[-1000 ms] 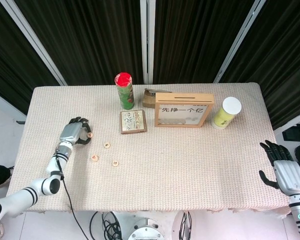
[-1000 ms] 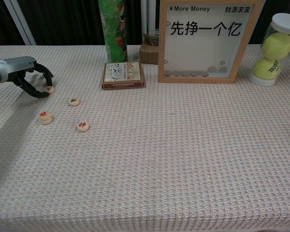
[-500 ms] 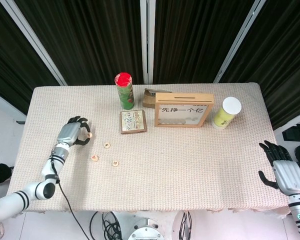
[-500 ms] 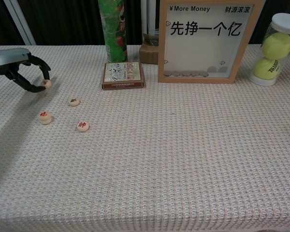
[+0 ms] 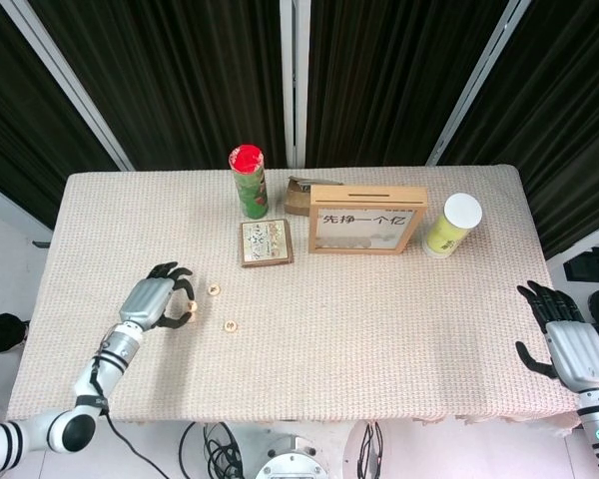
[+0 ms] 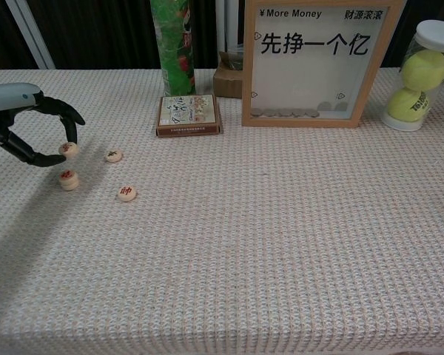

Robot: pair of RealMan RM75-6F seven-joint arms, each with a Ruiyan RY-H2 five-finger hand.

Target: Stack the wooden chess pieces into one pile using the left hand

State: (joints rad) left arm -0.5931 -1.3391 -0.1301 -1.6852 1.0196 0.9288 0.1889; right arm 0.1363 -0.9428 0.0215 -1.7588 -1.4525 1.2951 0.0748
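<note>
A table [image 5: 399,329] covered in a beige woven cloth carries several things along its far edge. A green can with a red lid [image 5: 249,182] stands upright near the middle of that edge. Just in front of it lies a small square box [image 5: 267,242], flat on the cloth. A brown cardboard box [image 5: 299,195] sits behind a wooden-framed money box [image 5: 367,220] printed "More Money". Toward the far right corner stands a clear tube of tennis balls [image 5: 452,226] with a white cap.

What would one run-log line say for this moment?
left hand: pinches chess piece above another piece | right hand: idle, open | stacking: not yet done
</note>
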